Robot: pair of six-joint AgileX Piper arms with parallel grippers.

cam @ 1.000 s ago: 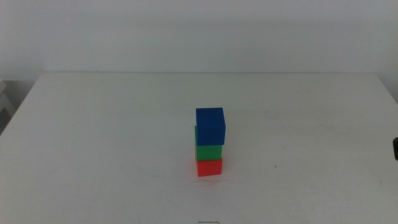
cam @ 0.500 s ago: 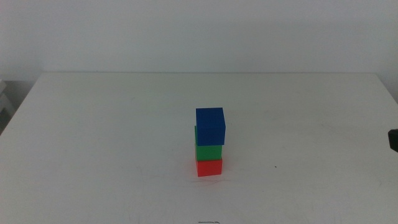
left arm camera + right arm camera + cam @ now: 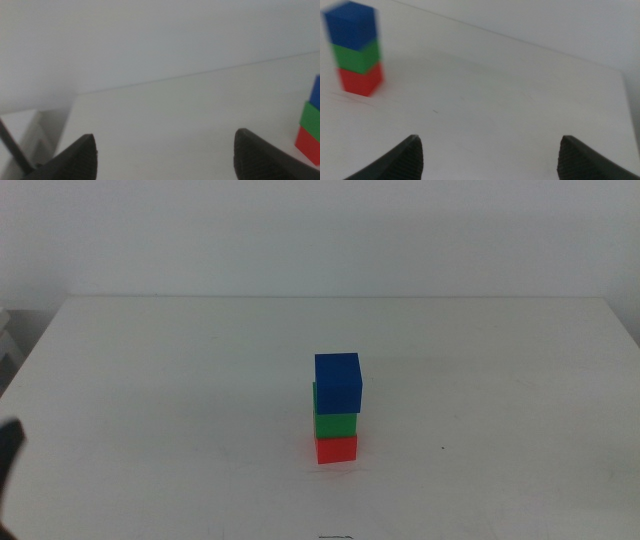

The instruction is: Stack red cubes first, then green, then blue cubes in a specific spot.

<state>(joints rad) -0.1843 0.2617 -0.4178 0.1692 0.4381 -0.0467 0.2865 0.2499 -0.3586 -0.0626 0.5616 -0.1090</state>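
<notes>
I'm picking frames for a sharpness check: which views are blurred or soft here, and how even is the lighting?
Middle view: sharp, evenly lit, the blue cube, green cube and red cube crisp with hardly any shadow. Right wrist view: the stack is smeared at its edges. Left wrist view: soft throughout, the stack cut off at the frame edge, no glare.

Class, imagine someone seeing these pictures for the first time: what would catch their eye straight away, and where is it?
A three-cube tower near the middle of the white table: red cube at the bottom, green cube on it, blue cube on top, sitting slightly askew. Both arms are back from it, with the left gripper and the right gripper open and empty.
</notes>
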